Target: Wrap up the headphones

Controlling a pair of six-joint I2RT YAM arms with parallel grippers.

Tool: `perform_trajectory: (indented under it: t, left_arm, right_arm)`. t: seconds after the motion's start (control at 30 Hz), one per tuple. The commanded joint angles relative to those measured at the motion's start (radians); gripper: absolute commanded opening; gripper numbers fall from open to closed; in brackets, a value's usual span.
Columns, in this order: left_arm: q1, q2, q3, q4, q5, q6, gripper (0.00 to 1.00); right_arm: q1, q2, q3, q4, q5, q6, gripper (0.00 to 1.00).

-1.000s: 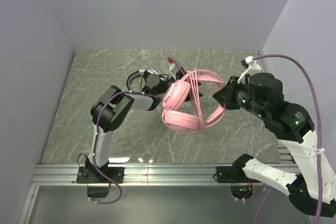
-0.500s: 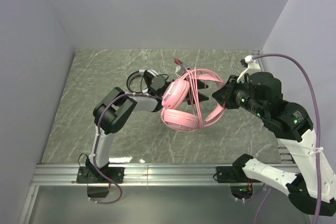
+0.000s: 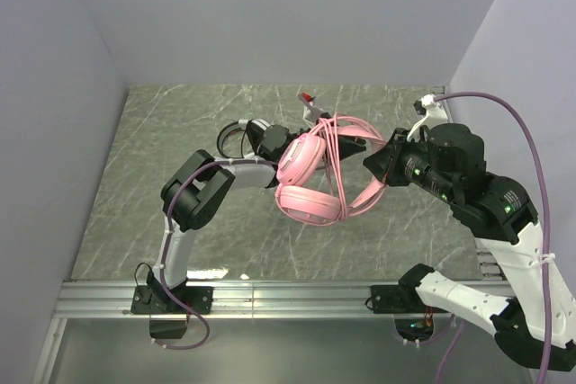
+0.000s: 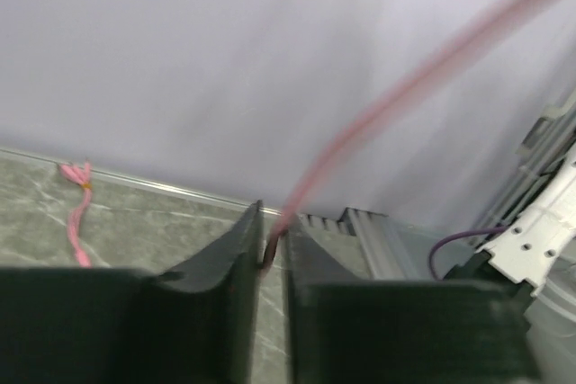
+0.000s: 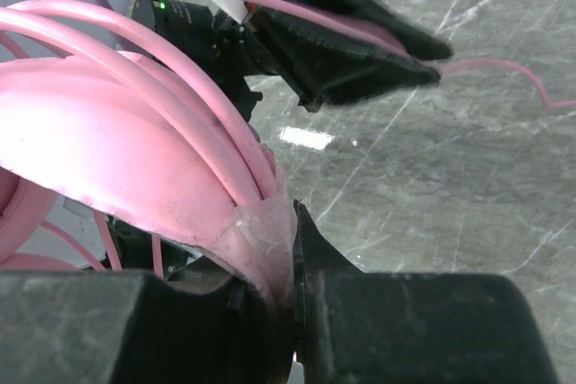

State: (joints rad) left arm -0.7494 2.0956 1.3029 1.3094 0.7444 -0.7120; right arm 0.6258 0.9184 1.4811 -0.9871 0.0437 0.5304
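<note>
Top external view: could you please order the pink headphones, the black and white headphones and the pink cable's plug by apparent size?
1. pink headphones, largest.
2. black and white headphones, partly hidden behind the left gripper, so their full size is unsure.
3. pink cable's plug, smallest.

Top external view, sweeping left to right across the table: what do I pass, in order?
Left arm's elbow → black and white headphones → pink headphones → right tool, clamped on their headband → right arm's wrist.
</note>
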Motion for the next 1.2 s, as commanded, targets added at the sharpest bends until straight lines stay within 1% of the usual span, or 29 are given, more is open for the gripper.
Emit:
perform_trajectory:
  t: [0.0,0.03,0.07,0.27,0.43,0.67,0.77,0.9,0.93,0.97,1.03,1.13,1.17]
  left_arm:
    - [-0.004,0.011,0.030,0.485,-0.019,-0.012,0.13]
    - [-0.005,0.012,0.030,0.490,-0.017,-0.021,0.05]
    - [-0.005,0.011,0.018,0.501,-0.017,-0.026,0.01]
    - [-0.005,-0.002,-0.060,0.519,-0.027,-0.024,0.01]
    - [-0.005,0.000,-0.117,0.550,-0.037,-0.061,0.01]
    - [-0.016,-0.054,-0.243,0.551,-0.074,-0.035,0.01]
    - [-0.018,-0.069,-0.263,0.551,-0.091,-0.035,0.05]
    - [-0.016,-0.085,-0.251,0.541,-0.100,-0.059,0.07]
    - [-0.015,-0.091,-0.237,0.528,-0.097,-0.061,0.07]
    - [-0.013,-0.107,-0.228,0.475,-0.097,-0.060,0.08]
    - [-0.010,-0.129,-0.217,0.423,-0.088,-0.037,0.09]
    - [-0.010,-0.160,-0.223,0.376,-0.086,-0.029,0.15]
    - [-0.010,-0.167,-0.228,0.376,-0.091,-0.033,0.21]
  right_arm:
    - [-0.003,-0.030,0.024,0.137,-0.013,0.056,0.00]
    - [-0.003,-0.032,0.019,0.146,-0.010,0.060,0.00]
    - [-0.005,-0.030,0.024,0.146,-0.001,0.062,0.00]
    - [-0.008,-0.009,0.105,0.108,0.061,0.054,0.00]
    - [-0.014,0.030,0.192,0.071,0.122,0.034,0.00]
    - [-0.023,0.034,0.205,0.097,0.157,0.043,0.00]
    - [-0.024,0.028,0.199,0.119,0.131,0.054,0.00]
    - [-0.024,0.025,0.153,0.149,0.081,0.066,0.00]
    - [-0.024,0.022,0.140,0.153,0.078,0.068,0.00]
    - [-0.023,0.016,0.130,0.157,0.082,0.069,0.00]
    - [-0.026,0.010,0.101,0.166,0.090,0.069,0.00]
    - [-0.026,-0.001,0.091,0.171,0.110,0.071,0.00]
    - [-0.026,-0.003,0.091,0.177,0.108,0.069,0.00]
